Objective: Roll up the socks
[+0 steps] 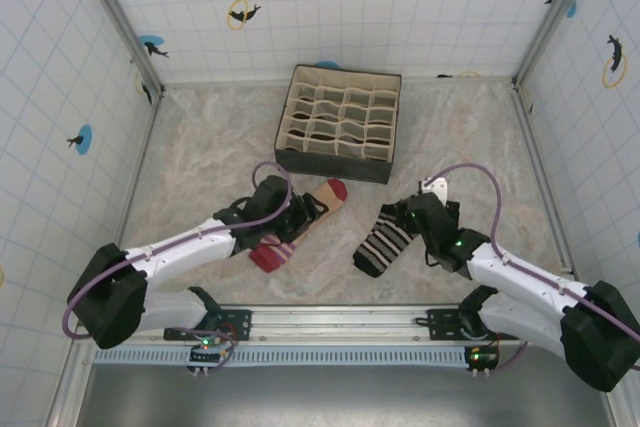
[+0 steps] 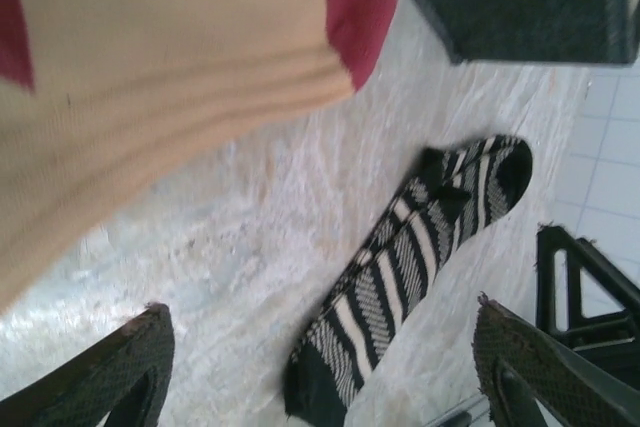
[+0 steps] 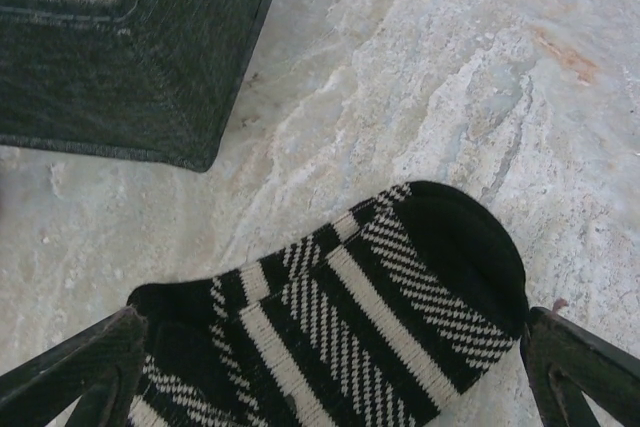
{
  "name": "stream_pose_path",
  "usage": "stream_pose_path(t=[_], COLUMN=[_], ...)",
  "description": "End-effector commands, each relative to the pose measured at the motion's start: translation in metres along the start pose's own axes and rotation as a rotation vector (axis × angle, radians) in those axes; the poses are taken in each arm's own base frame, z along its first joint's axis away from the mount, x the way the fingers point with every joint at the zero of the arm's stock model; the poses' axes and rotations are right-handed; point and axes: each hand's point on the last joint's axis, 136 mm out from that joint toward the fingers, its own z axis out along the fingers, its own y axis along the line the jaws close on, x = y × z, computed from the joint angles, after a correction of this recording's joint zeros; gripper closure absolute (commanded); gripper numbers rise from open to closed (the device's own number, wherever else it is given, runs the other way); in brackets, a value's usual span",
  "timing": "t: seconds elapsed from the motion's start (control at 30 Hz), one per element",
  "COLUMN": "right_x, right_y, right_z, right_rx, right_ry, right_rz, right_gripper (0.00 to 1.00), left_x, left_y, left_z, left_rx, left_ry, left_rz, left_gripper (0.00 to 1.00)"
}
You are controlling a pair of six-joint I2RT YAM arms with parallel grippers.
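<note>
Both arms seem to be at the reaching step: the left gripper [image 1: 303, 209], fingers spread, hangs over the peach sock [image 1: 327, 196] left of centre, the right gripper [image 1: 407, 217], open wider, straddles the striped sock [image 1: 384, 243] right of centre, and each probably needs to lower and pinch an end next.

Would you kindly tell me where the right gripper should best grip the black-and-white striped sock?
Probably by its rounded black toe, pinched across from straight above: the black-and-white striped sock lies flat, and the right gripper stands open with that toe between its fingers.
</note>
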Motion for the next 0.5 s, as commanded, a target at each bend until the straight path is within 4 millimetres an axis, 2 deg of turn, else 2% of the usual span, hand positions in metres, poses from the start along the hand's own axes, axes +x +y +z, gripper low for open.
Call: stream_pose_path(t=[0.0,0.27,0.47], right_x=[-0.010,-0.014,-0.012], right_y=[-0.003,-0.008,-0.011], right_z=[-0.004,-0.007,-0.009], right_rx=[0.038,0.058,0.066], right_ry=[-0.022,-0.034,-0.030], right_rz=[0.022,0.054,0.073], right_gripper=[0.01,0.03,0.04], left_x=[0.015,0.069,0.105], left_y=[-0.003,-0.002,-0.007], left_z=[0.007,0.034,0.055], left_rx=[0.033,-0.034,-0.062], left_ry=[0.006,0.083,0.125], left_rz=[-0.151,-0.228,-0.229], left_gripper=[0.26,0.41,0.45])
